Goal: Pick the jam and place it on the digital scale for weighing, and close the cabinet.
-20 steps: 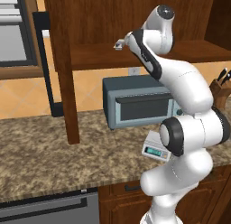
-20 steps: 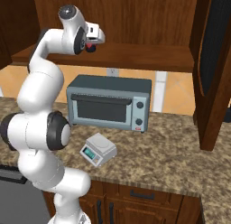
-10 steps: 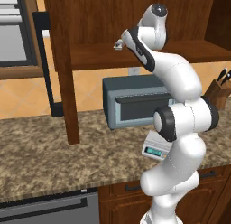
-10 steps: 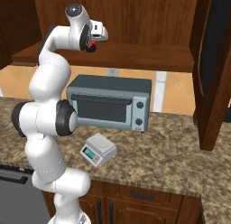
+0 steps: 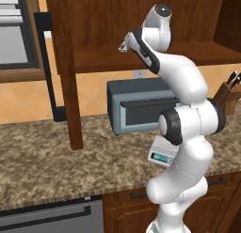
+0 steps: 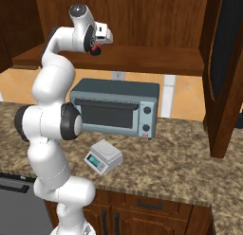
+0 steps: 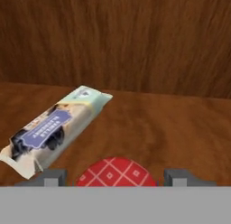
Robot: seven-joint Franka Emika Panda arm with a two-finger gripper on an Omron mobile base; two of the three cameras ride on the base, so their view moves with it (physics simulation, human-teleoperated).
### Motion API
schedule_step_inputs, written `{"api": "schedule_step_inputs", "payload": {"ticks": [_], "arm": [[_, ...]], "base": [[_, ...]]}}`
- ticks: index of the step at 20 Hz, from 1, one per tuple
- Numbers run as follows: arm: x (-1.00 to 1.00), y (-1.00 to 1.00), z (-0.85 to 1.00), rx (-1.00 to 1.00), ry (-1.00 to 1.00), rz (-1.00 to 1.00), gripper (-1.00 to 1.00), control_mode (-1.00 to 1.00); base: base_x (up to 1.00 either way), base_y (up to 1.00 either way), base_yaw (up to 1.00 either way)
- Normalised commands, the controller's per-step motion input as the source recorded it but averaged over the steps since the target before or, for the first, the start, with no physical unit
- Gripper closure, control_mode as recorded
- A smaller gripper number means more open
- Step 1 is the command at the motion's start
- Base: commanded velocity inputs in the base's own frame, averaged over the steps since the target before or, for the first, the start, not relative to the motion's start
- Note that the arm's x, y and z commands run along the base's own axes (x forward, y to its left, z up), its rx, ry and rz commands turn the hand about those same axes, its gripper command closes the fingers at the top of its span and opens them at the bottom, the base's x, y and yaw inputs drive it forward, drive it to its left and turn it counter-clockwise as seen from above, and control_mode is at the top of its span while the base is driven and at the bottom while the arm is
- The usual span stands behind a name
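The jam (image 7: 116, 172) shows its red checked lid on the cabinet shelf, between my gripper's (image 7: 116, 176) two fingertips (image 7: 52, 177), with a gap on each side. The gripper is open. From the right base view the gripper (image 6: 97, 45) reaches into the cabinet with the jam (image 6: 96, 49) at its tip; the left base view has the gripper (image 5: 123, 47) above the shelf edge. The digital scale (image 6: 104, 156) lies on the counter in front of the toaster oven, half hidden by my arm in the left base view (image 5: 161, 156). Both cabinet doors (image 5: 63, 63) (image 6: 228, 73) stand open.
A wrapped snack bar (image 7: 56, 128) lies on the shelf to the left of the jam. The blue-grey toaster oven (image 6: 114, 107) stands under the shelf on the granite counter (image 6: 190, 167). A knife block (image 5: 229, 91) is at the far right.
My arm's elbow and upper links have swung upright. The hand has stayed at nearly the same spot by the jam on the shelf.
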Motion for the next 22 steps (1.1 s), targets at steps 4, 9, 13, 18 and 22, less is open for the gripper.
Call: {"api": "schedule_step_inputs", "payload": {"ticks": [4, 9, 13, 18, 22], "arm": [[0.07, 0.06, -0.22, 0.00, -0.12, 0.00, 1.00, -1.00], [-0.35, 0.08, -0.13, 0.00, -0.21, 0.00, 1.00, -1.00], [-1.00, 0.02, 0.20, 0.00, -0.20, 0.00, 1.00, -1.00], [-1.00, 0.00, 0.45, 0.06, -0.01, 0.00, 1.00, -1.00], [-1.00, 0.00, 0.42, 0.01, 0.09, 0.00, 1.00, -1.00]], "base": [[0.00, 0.00, 0.00], [0.00, 0.00, 0.00], [0.00, 0.00, 0.00], [0.00, 0.00, 0.00], [0.00, 0.00, 0.00]]}}
